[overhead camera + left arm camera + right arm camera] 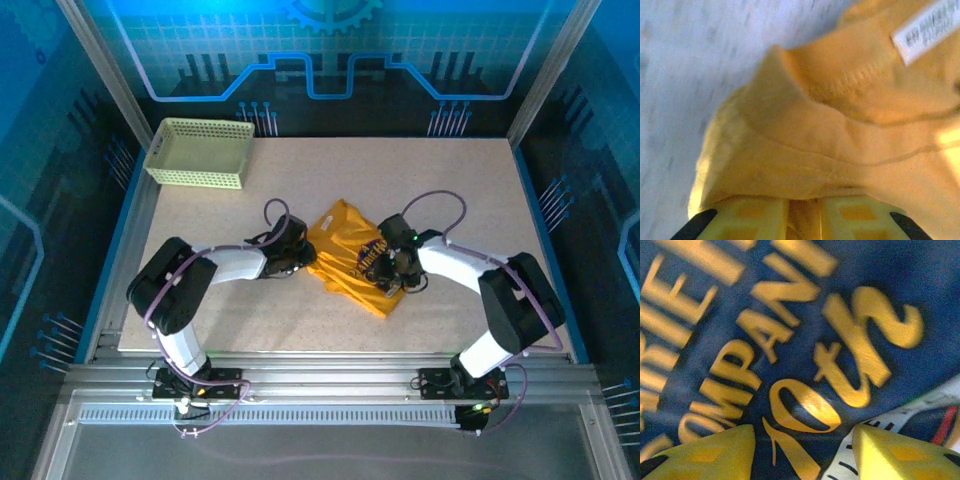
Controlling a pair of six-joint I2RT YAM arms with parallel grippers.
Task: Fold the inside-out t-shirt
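The inside-out t-shirt [345, 262], mustard-orange with dark printed lettering facing up, lies crumpled in the middle of the table. My left gripper [303, 256] is at its left edge. In the left wrist view the left gripper [804, 204] is slightly open at a fold of the plain orange cloth [840, 130], with a white label [927, 27] at the top right. My right gripper [392, 272] is over the shirt's right part. The right wrist view shows the right gripper [802, 442] open, its yellow fingers [715, 452] either side of the dark blue print [790, 340].
A pale yellow-green mesh basket [200, 152] stands at the table's back left corner. The speckled tabletop [480, 190] stretches bare to the right and behind the shirt. A metal frame and blue walls surround the table.
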